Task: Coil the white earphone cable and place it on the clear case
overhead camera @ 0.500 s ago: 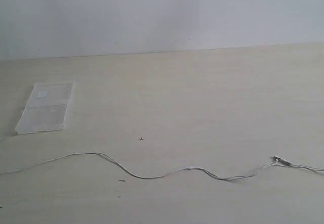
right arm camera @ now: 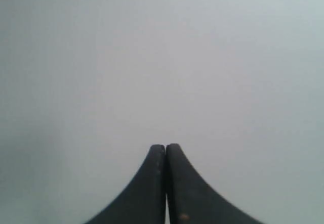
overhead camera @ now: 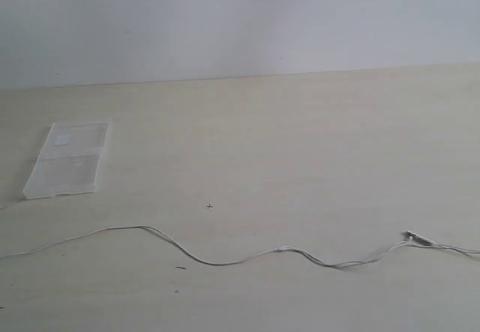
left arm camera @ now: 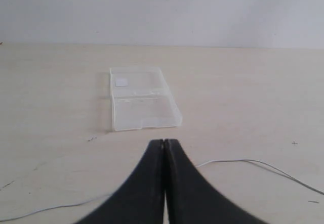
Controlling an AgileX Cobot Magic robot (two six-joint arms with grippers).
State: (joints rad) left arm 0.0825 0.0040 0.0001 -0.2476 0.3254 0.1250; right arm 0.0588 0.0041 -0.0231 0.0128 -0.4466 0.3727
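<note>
The white earphone cable (overhead camera: 225,262) lies stretched out in a wavy line across the near part of the table, from the left edge to the right edge, with a small inline piece (overhead camera: 415,237) near the right. The clear case (overhead camera: 67,160) lies flat at the far left, apart from the cable, a whitish label patch on its far half. Neither arm appears in the exterior view. In the left wrist view my left gripper (left arm camera: 164,142) is shut and empty, above the table, with the clear case (left arm camera: 143,98) beyond it and the cable (left arm camera: 253,162) passing behind its fingers. My right gripper (right arm camera: 165,146) is shut, facing only a blank grey wall.
The light wooden table (overhead camera: 300,145) meets a pale wall at the back. Small dark specks (overhead camera: 209,205) mark the tabletop near the middle.
</note>
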